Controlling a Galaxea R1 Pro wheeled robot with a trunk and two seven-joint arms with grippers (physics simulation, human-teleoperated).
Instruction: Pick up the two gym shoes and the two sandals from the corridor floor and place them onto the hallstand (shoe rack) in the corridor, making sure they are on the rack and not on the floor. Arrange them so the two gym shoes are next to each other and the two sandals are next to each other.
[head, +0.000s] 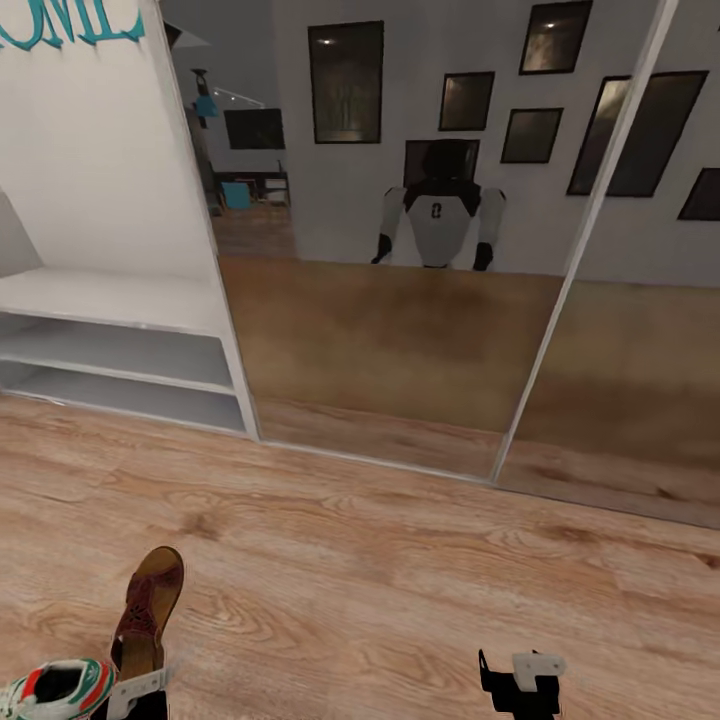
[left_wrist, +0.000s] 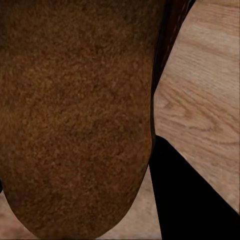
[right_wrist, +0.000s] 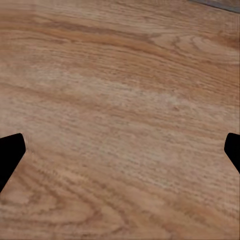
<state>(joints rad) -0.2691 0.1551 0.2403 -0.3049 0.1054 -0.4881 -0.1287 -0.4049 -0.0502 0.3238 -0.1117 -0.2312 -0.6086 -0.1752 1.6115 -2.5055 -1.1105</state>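
A brown sandal (head: 147, 610) is held up by the left gripper (head: 135, 693), its sole filling the space just beyond the fingers, presumably for carrying to the hallstand (head: 120, 350). One gym shoe (head: 58, 688) is seen beside those fingers. The right gripper (head: 520, 680) is kept open and empty over the corridor floor (right_wrist: 120, 100).

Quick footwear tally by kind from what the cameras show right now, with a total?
Sandals: 1, the brown sandal near the left pincer.
Gym shoes: 1, the white and green gym shoe at the head view's bottom left corner.
On the hallstand shelves: 0.
Total footwear in view: 2.
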